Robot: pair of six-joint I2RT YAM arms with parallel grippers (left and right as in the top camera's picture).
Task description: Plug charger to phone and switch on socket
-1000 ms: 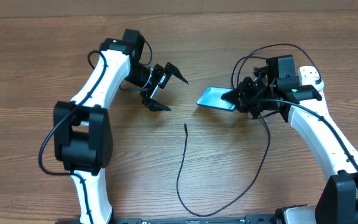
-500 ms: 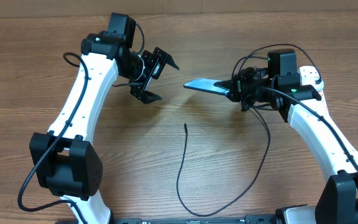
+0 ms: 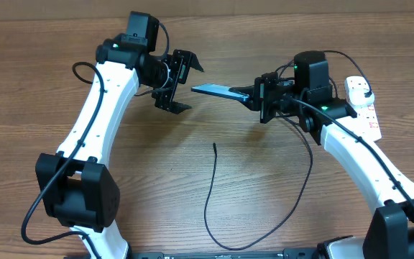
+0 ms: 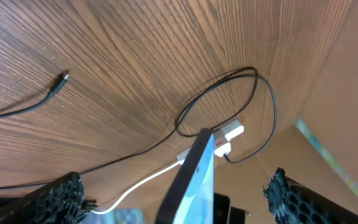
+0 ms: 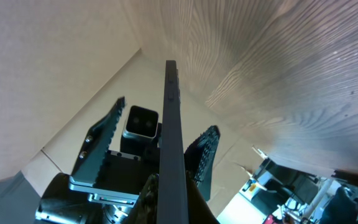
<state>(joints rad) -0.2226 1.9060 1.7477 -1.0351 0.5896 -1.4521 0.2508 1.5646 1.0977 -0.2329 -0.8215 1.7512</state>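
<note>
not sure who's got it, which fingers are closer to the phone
Right. The right fingers are shut on one end of the phone, holding it edge-up. The left fingers stand open on either side of its free end, not closed on it.

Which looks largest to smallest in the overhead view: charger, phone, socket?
1. charger: by far the longest span.
2. socket: partly hidden by the right arm.
3. phone: only a thin sliver, tilted nearly edge-on. It is near the socket in length, so this last pair is unsure.
</note>
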